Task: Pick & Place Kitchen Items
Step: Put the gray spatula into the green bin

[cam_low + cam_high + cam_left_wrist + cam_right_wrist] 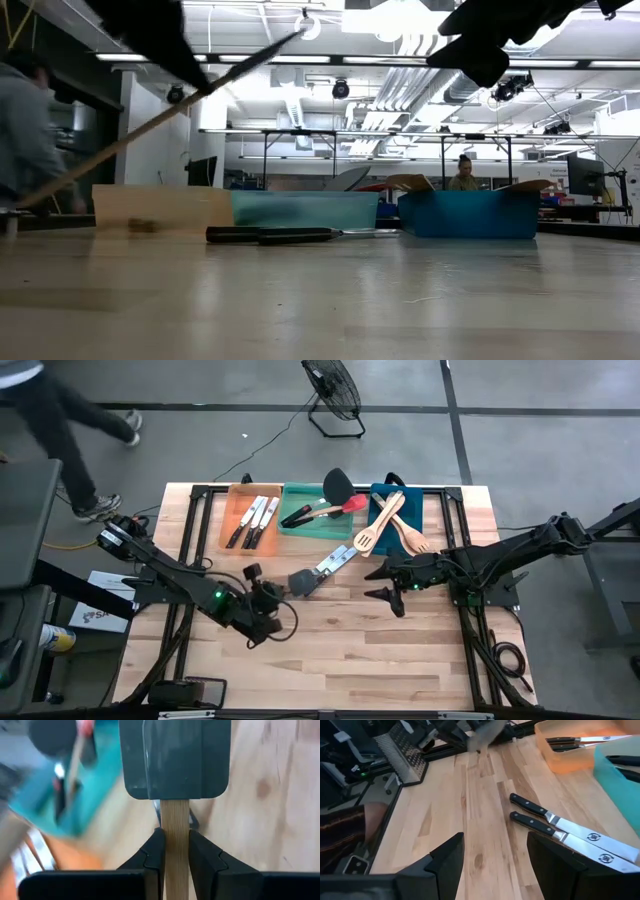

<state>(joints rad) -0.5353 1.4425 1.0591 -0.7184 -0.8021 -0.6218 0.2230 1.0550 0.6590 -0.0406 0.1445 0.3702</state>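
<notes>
The high view looks straight down on the whole table (330,650). The low view looks level across it from the tabletop. Each wrist view looks close past its own fingers. The green tray (300,525) shows in both high and low views.

Pale wooden table (400,650) bearing orange tray (238,518), green tray (312,523), blue tray (425,520), two knives (335,560).

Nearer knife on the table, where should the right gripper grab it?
Take the nearer knife by its black handle, with the right gripper coming down from above, fingers across the handle. It lies flat, and the second knife sits close alongside, so it is probably a tight fit.
</notes>
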